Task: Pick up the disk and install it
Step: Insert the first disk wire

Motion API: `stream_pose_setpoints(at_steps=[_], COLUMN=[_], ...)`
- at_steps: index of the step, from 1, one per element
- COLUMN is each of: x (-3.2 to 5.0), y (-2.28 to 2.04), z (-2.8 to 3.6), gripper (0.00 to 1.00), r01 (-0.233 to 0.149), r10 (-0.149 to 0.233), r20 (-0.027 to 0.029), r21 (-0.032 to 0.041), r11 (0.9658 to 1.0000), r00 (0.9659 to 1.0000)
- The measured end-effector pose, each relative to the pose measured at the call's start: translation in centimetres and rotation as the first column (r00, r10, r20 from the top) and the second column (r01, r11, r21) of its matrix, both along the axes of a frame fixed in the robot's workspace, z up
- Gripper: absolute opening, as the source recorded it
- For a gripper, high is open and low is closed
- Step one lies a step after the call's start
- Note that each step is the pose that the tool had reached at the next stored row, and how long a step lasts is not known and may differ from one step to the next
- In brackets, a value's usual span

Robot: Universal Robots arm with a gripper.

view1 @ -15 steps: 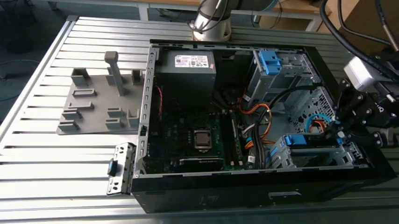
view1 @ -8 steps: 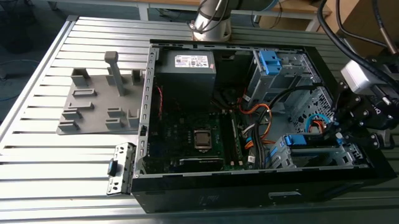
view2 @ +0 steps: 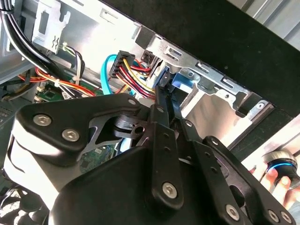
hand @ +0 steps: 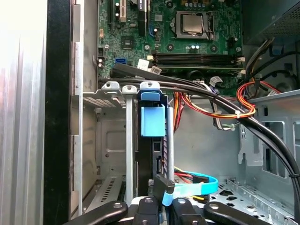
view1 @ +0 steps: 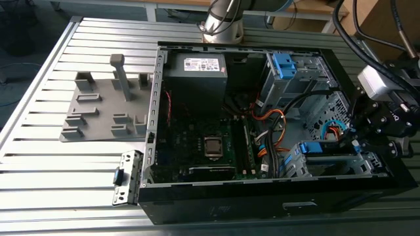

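The disk stands on edge in the metal drive cage at the case's near corner, at the exterior view's right. Its bright blue caddy tab faces the motherboard. In the exterior view the same blue caddy shows at the top of the cage. My gripper reaches into the case from the exterior view's right, its black body over the case wall. Its two fingers lie close together on the disk's cable-side end, with the blue caddy edge between them.
Orange, red and black cables and a light blue data cable run beside the cage. A second blue bracket sits in the upper bay, next to the grey box. A grey fixture lies on the slatted table. A person's hand is near the case.
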State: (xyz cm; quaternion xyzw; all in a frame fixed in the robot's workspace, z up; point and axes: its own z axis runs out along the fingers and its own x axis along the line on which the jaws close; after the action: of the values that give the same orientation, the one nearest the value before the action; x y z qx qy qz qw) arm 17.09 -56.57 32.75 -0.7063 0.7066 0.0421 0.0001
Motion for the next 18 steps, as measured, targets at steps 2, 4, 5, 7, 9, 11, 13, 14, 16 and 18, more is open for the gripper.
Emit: stream_pose_setpoints(at_steps=[2, 4, 5, 7, 9, 11, 13, 14, 16, 18], x=[0.0, 0.0, 0.01, 0.2, 0.47, 0.6, 0.66, 0.68, 0.72, 0.74], y=[0.0, 0.0, 0.0, -0.01, 0.0, 0.0, 0.0, 0.0, 0.0, 0.0], z=[-0.01, 0.01, 0.02, 0.04, 0.12, 0.45, 0.93, 1.13, 1.36, 1.44], gripper=[0.25, 0.25, 0.25, 0.25, 0.25, 0.25, 0.25, 0.25, 0.25, 0.25], r01=[0.0, 0.0, 0.0, 0.0, 0.0, 0.0, 0.0, 0.0, 0.0, 0.0], r10=[0.0, 0.0, 0.0, 0.0, 0.0, 0.0, 0.0, 0.0, 0.0, 0.0], r20=[0.0, 0.0001, 0.0001, 0.0, -0.0002, -0.0003, -0.0003, -0.0002, -0.0003, -0.0003], r21=[0.0, -0.0005, -0.0007, -0.0007, -0.0006, 0.0004, 0.0047, 0.007, 0.0106, 0.0133], r11=[1.0, 1.0, 1.0, 1.0, 1.0, 1.0, 1.0, 1.0, 0.9999, 0.9999], r00=[1.0, 1.0, 1.0, 1.0, 1.0, 1.0, 1.0, 1.0, 1.0, 1.0])
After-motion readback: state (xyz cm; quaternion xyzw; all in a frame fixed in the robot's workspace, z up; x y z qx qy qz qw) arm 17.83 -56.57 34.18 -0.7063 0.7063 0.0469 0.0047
